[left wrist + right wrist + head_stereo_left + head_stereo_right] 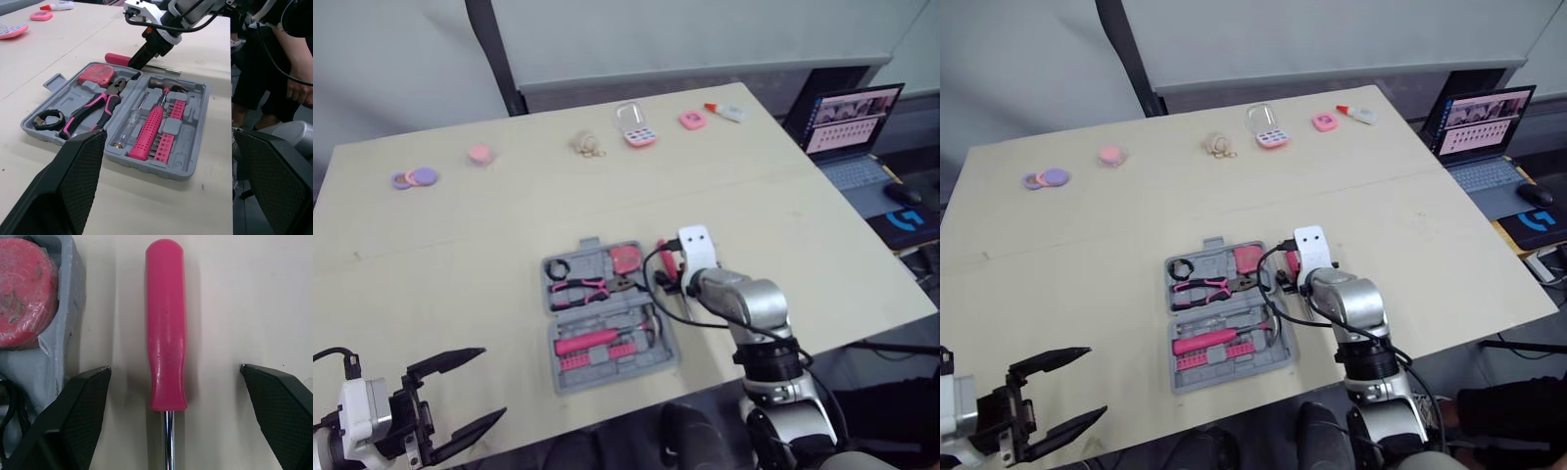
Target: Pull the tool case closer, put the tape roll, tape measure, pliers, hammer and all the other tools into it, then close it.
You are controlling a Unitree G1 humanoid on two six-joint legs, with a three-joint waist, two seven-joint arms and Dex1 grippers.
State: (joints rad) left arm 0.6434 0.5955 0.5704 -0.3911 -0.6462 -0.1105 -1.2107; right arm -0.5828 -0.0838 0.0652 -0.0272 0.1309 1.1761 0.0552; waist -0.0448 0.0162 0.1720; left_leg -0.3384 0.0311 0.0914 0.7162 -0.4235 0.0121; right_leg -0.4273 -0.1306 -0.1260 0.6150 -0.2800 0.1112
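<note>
The grey tool case [570, 375] lies open near the table's front edge. It holds a black tape roll [558, 269], pink-handled pliers [579, 289], a pink tape measure [625, 258] and a pink-handled hammer [592, 341]. A pink-handled screwdriver [166, 333] lies on the table just right of the case. My right gripper [175, 367] is open low over it, one finger on each side of the handle, not touching. My left gripper [494, 382] hangs open and empty off the table's front left, well left of the case.
Small pink and purple items [414, 178], a pink palette [638, 135] and a glue bottle [726, 113] lie along the far edge. A laptop [847, 122] stands off the table's right side. A person's arm [298, 73] shows beyond the front edge.
</note>
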